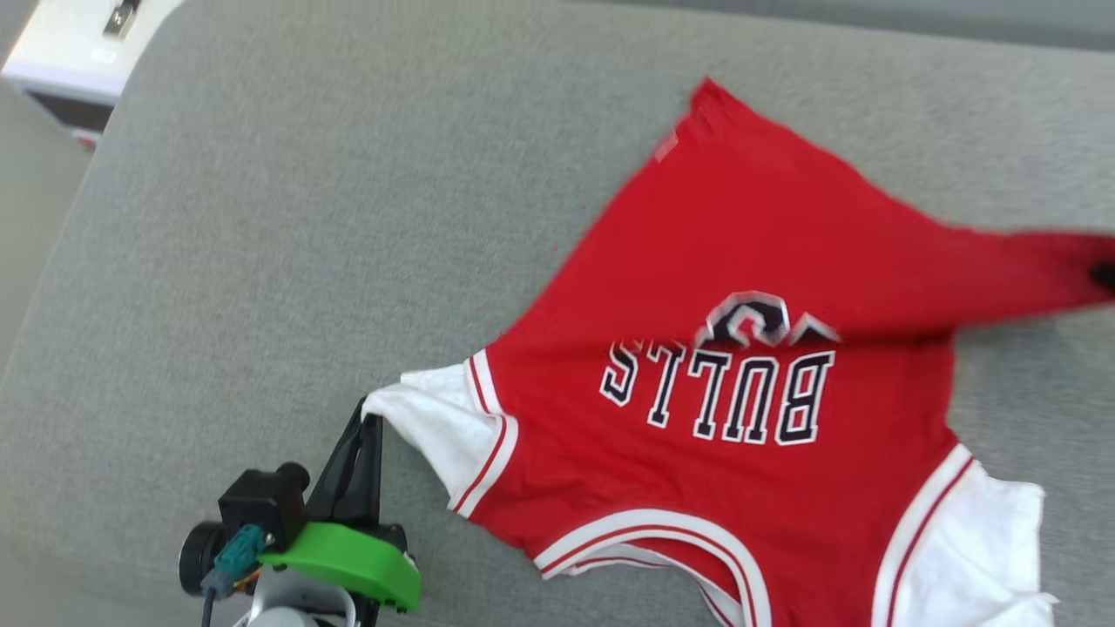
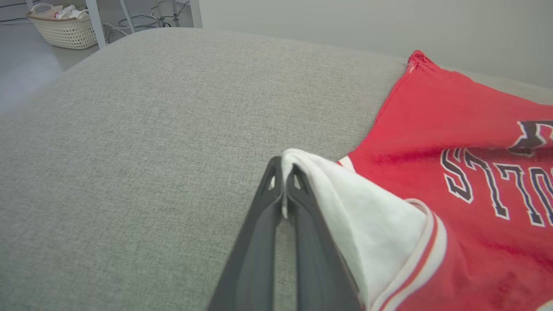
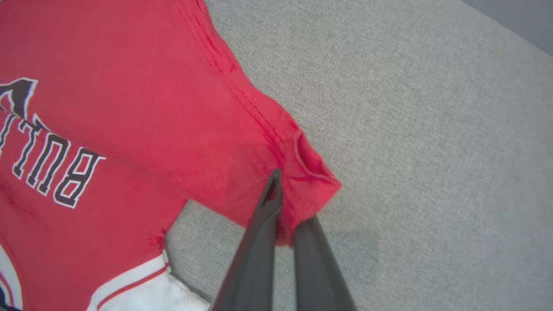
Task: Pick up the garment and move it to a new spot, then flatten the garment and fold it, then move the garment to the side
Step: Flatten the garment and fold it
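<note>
On the grey cushion (image 1: 305, 218) lies the red shirt (image 1: 740, 261), chest side up, its collar toward the cushion's near edge and its hem toward the far edge, so the black, white-outlined lettering (image 1: 719, 392) reads upside down from the head. A fold of red cloth lies over the number (image 1: 758, 322) just beyond the lettering and hides part of it. One hem corner (image 1: 710, 96) points toward the cushion's far edge. The other hem corner (image 3: 311, 172) is drawn out in a long, blurred red band toward the cushion's right side. The right gripper (image 3: 281, 183) is clamped on this corner, one dark finger over the cloth and the other under it. The corner seems raised a little off the cushion, with a soft shadow below it. The white left sleeve (image 1: 435, 427), edged with red and white stripes, is stretched to a point toward the cushion's near left part. The left gripper (image 1: 372, 418) is pinched tight on its tip, and white cloth shows between the two closed fingers in the left wrist view (image 2: 283, 164). The other white sleeve (image 1: 967, 549) lies crumpled at the cushion's near right. Off the cushion's far left corner stands a white box (image 1: 78, 52). Past the cushion's rounded edge, the left wrist view shows a pale woven basket (image 2: 65, 28) on the floor beside white legs (image 2: 96, 21).
</note>
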Available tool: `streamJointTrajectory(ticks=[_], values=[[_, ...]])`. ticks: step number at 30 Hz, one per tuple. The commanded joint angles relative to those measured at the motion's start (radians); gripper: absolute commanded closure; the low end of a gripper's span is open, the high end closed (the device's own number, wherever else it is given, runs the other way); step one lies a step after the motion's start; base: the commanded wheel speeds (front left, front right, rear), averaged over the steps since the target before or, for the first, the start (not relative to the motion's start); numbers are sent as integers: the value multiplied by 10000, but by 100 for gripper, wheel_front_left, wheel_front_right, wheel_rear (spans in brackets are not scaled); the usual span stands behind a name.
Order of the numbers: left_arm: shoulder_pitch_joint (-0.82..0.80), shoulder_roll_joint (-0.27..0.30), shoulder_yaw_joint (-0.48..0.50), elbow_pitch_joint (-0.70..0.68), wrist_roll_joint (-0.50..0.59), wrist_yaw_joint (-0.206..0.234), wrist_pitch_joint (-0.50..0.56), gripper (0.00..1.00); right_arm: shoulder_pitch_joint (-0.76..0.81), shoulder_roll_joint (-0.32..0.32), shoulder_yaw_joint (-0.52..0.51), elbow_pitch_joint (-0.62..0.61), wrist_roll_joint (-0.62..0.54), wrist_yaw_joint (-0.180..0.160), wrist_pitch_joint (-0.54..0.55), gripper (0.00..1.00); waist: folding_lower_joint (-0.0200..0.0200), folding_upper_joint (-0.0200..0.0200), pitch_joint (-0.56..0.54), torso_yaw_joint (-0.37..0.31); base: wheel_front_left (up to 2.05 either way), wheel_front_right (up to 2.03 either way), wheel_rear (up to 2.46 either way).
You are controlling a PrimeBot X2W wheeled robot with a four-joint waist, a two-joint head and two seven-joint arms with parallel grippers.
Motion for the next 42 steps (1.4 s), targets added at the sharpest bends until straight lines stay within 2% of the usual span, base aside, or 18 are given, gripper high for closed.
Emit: streamJointTrajectory(ticks=[1,5,9,17,24,25,26,31,36,39,42], values=[[221,92,63,-77,-147,75,61,100,700,-198,-168,-90,170,-4,-246,100,0,-1,-1057,-831,0,0,0],[594,220,147,-227,-213,176,153,100,2706,-564,-762,-216,574,-4,-729,100,0,-1,-1346,-1028,0,0,0],[870,320,224,-369,-272,266,217,100,4521,-461,-1349,-232,756,-4,-1172,100,0,-1,-1509,-1174,0,0,0],[945,409,186,-547,-310,305,305,100,7503,497,-1975,-173,614,-4,-1322,100,0,-1,-1457,-1156,0,0,0],[922,402,146,-491,-348,343,286,100,8156,1453,-2431,11,-73,-4,-1694,100,0,-1,-1403,-1146,0,0,0],[925,411,143,-480,-352,350,284,100,8102,1492,-2608,-51,-221,-4,-1828,55,0,-1,-1418,-1151,0,0,0],[931,416,144,-472,-358,354,279,100,8059,1512,-2763,-132,-308,-4,-1911,0,0,-1,-1443,-1159,0,0,0],[956,419,91,-469,-374,363,257,100,7703,1491,-4106,-1230,-614,-4,-2349,0,0,-1,-1583,-1152,0,0,0],[907,410,0,-555,-370,359,257,100,6840,1599,-5330,-2898,-936,-4,-2280,0,0,-1,-1516,-1041,0,0,0],[791,384,-75,-638,-343,350,249,100,6004,1638,-5612,-3640,-1162,-4,-1973,0,0,-1,-1305,-907,0,0,0],[612,331,-176,-694,-305,329,227,100,4888,1621,-5393,-4032,-1363,-4,-1396,0,0,-1,-1028,-714,0,0,0]])
